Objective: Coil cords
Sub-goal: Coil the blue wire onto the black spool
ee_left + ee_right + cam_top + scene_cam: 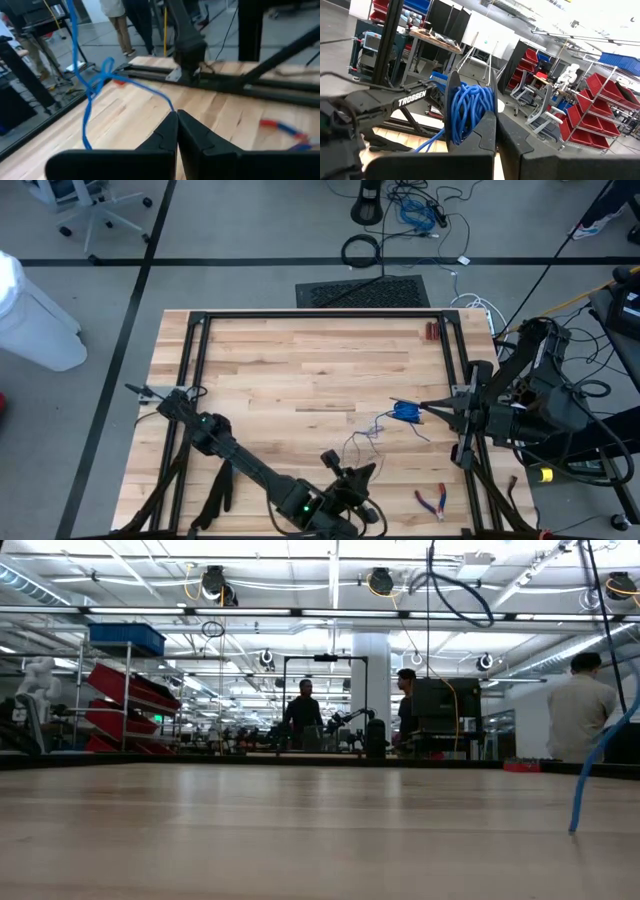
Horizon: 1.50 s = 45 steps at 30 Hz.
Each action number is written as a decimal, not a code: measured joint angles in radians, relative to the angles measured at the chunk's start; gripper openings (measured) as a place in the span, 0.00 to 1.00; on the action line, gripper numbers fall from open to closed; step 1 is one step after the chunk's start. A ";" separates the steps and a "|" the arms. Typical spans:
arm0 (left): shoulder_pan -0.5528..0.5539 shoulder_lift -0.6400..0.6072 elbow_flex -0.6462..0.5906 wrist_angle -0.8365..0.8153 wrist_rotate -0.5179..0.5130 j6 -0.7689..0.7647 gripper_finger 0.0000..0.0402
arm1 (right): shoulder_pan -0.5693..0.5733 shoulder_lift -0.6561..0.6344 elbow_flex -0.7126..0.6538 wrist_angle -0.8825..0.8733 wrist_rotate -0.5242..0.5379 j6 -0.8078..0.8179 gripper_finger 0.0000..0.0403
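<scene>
Part of the blue cord [405, 412] is wound on a spool held in the closed right tool [425, 409]. A loose tail trails over the table [300, 370] to the left tool [362, 472], whose fingers [167, 135] are nearly together, seemingly pinching it; that tail seems left to wind.

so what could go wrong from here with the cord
1. The right gripper is shut on the rim of the spool of blue cord, but the loops look loose and could slip free.
2. The left gripper is shut, and whether it caught the strand isn't clear. If it missed, the tail stays trailing.
3. The red-handled pliers lie near the slack and might snag it.
</scene>
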 joint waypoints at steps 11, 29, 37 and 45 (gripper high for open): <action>0.011 -0.003 0.002 -0.016 0.094 -0.018 0.48 | 0.000 0.000 0.000 0.000 0.000 -0.004 0.00; 0.067 0.011 -0.014 -0.064 -0.029 -0.212 0.76 | 0.000 0.000 0.000 0.001 -0.002 -0.004 0.00; 0.102 0.011 -0.054 -0.048 -0.028 -0.160 0.48 | 0.000 0.000 0.000 0.002 -0.003 -0.004 0.00; 0.046 0.011 -0.054 -0.052 -0.182 -0.046 0.03 | 0.000 0.000 0.000 0.001 -0.003 -0.004 0.00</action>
